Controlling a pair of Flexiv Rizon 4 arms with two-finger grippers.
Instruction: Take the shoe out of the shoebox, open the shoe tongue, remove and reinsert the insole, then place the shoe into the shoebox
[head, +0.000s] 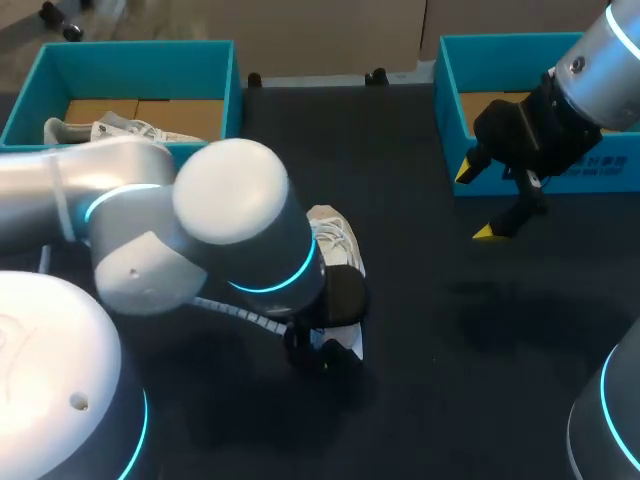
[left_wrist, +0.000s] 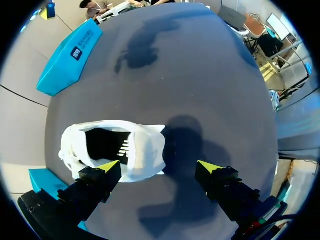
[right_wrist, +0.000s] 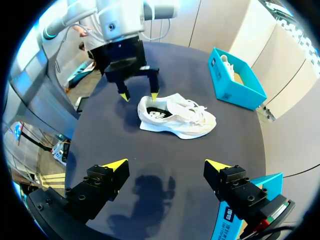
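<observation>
A white shoe (head: 337, 238) stands upright on the black table (head: 450, 400), largely covered by my left arm (head: 230, 230) in the head view. In the right wrist view the shoe (right_wrist: 180, 116) shows whole, and my left gripper (right_wrist: 138, 94) hangs open just over its heel. From the left wrist, the shoe's dark opening (left_wrist: 107, 142) lies just ahead of one finger of the open left gripper (left_wrist: 159, 166), and nothing is gripped. My right gripper (head: 475, 202) hovers open and empty beside the right teal shoebox (head: 448, 110), well apart from the shoe.
At the back left stands a second teal shoebox (head: 130, 58) with another white shoe (head: 110, 130) inside. It also shows in the right wrist view as the box (right_wrist: 235, 75) beyond the shoe. Bare table lies between the shoe and the right box.
</observation>
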